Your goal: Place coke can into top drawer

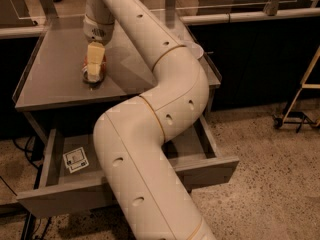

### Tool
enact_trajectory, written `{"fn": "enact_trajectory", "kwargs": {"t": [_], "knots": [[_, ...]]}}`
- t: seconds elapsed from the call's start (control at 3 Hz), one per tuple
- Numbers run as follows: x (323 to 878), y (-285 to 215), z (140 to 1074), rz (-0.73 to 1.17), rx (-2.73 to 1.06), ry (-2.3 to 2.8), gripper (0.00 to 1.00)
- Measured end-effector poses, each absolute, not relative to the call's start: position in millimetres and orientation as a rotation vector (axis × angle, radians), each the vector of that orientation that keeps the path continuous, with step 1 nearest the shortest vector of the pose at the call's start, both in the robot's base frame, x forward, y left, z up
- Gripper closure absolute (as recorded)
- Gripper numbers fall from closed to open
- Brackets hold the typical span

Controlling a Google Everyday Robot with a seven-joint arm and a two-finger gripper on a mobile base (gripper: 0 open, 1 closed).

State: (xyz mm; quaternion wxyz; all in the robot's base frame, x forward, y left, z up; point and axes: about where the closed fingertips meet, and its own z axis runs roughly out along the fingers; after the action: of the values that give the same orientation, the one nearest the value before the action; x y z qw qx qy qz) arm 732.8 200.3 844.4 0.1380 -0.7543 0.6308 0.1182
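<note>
the tool (94, 64) is down over the coke can (103, 69) on the table (50, 79); whether it grips, i cannot tell. the top drawer (60, 196) stands open; lifting and placing are left.

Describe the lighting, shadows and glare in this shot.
Camera view: dim, warm light; the pale arm is the brightest thing and hides much of the top drawer; the table shows a faint sheen near the gripper, which is down over the coke can; deep shadow lies beneath the table.
</note>
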Motion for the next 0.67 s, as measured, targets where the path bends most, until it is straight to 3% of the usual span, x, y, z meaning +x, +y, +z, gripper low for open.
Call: {"fn": "enact_trajectory", "kwargs": {"t": [0.67], "knots": [[729.5,200.0,841.8,0.364,-2.19,1.829,0.0]]}}
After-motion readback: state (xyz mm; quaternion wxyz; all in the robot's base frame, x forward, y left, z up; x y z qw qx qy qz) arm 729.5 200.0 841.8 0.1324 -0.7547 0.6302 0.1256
